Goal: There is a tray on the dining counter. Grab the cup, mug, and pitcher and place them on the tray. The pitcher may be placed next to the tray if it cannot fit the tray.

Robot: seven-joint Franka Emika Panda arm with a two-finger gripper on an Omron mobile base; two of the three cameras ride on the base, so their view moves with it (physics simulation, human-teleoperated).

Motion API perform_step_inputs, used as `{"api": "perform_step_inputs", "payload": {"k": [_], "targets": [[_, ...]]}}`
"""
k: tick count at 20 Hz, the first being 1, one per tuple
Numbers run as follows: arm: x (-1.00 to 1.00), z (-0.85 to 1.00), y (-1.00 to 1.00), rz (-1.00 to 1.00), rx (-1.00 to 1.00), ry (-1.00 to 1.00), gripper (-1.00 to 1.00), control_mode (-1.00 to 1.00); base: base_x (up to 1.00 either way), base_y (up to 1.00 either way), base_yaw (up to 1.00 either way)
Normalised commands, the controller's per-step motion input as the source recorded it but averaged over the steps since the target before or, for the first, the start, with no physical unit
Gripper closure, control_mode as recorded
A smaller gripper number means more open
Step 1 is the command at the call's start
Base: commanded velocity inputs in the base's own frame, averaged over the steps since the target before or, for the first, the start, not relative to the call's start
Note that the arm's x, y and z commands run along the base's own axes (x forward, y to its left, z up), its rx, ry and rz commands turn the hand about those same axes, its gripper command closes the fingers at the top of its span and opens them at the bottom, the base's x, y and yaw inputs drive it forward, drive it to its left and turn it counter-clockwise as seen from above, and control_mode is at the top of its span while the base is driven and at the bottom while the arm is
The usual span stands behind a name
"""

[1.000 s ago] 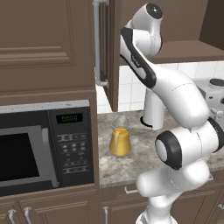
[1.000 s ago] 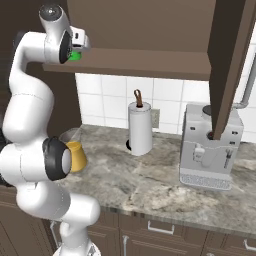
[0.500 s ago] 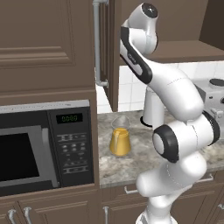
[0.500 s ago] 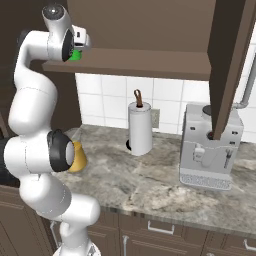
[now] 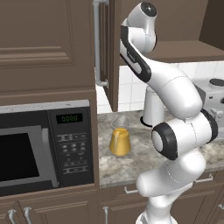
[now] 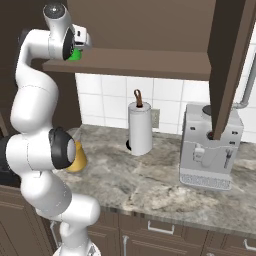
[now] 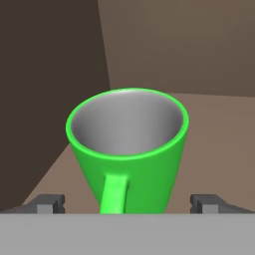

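Up inside a brown wooden wall cabinet (image 6: 150, 60), the robot's two-finger gripper (image 7: 127, 203) is spread wide, one dark fingertip (image 7: 47, 203) on each side of a bright green mug (image 7: 127, 152) with a grey inside, and grasping nothing. Whether the fingertips touch the mug cannot be told. It stands upright on the cabinet's brown shelf, near the back corner, its handle facing the hand.

From the right base view, a sliver of green shows at the shelf's left end beside the white arm's wrist. Below, on a mottled grey stone worktop (image 6: 150, 185) backed by white tiles, stands a clear glass flask-shaped pitcher with an amber lower body (image 5: 120, 136). Nearby are a white paper-towel roll (image 6: 140, 128), a grey coffee machine (image 6: 209, 148) and a black microwave (image 5: 43, 146).
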Motion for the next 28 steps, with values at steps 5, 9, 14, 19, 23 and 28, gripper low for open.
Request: {"api": "perform_step_inputs", "payload": {"k": [5,9,14,19,23,28], "targets": [[0.0,0.0,-0.05,0.01,0.0,0.0,-1.0,-1.0,0.0,0.0,0.0],[0.0,0.0,0.0,0.0,0.0,0.0,1.0,-1.0,0.0,0.0,0.0],[0.0,0.0,0.0,0.0,0.0,0.0,1.0,-1.0,0.0,0.0,0.0],[0.0,0.0,0.0,0.0,0.0,0.0,1.0,-1.0,0.0,0.0,0.0],[0.0,0.0,0.0,0.0,0.0,0.0,1.0,-1.0,0.0,0.0,0.0],[0.0,0.0,-0.02,0.0,0.0,0.0,1.0,-1.0,0.0,0.0,0.0]]}}
